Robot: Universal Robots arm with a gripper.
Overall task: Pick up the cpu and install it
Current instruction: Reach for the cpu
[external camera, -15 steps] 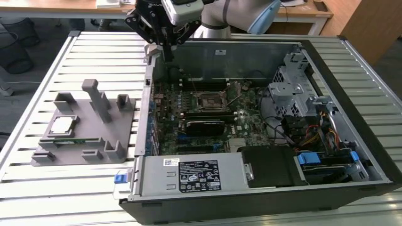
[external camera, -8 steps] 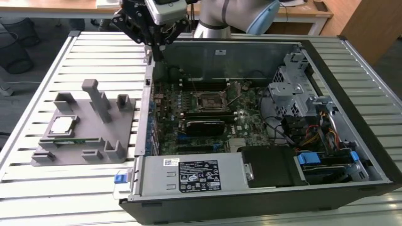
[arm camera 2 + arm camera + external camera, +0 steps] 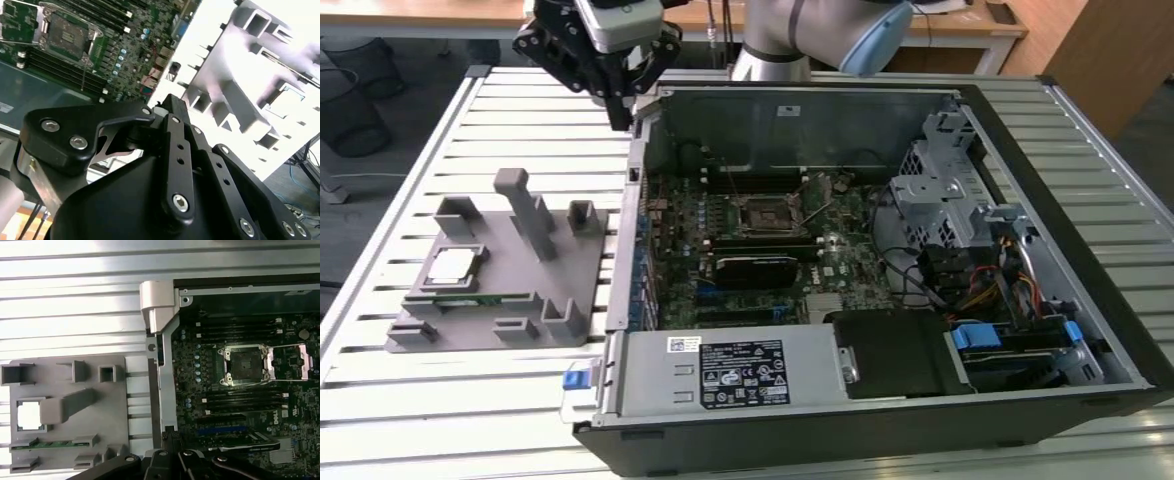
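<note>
Barely begun, by the look of things. Finds the cpu (image 3: 454, 265) lying flat in a square pocket of the grey holder (image 3: 460, 325), out on the slatted table (image 3: 454, 400) to the exterior view's left of the computer case (image 3: 854, 445) — not yet lifted, with nothing touching it.

Puts the gripper (image 3: 622, 115) above the case's far corner, near the wall on the holder's side and well apart from the cpu. Shows its fingers drawn narrow, tips together, with nothing held between them.

Inside the case, shows the motherboard socket (image 3: 767, 212) standing open and bare; in the first wrist view, has its metal frame swung aside and no chip seated. Suggests, then, that both halves of the job are undone: no pick-up, no install.

Counting what can be made out: one cpu, one gripper, one open socket, one case, one grey holder — and one thin green memory stick (image 3: 470, 299) lying in a slot of that holder just beside the cpu's pocket.
</note>
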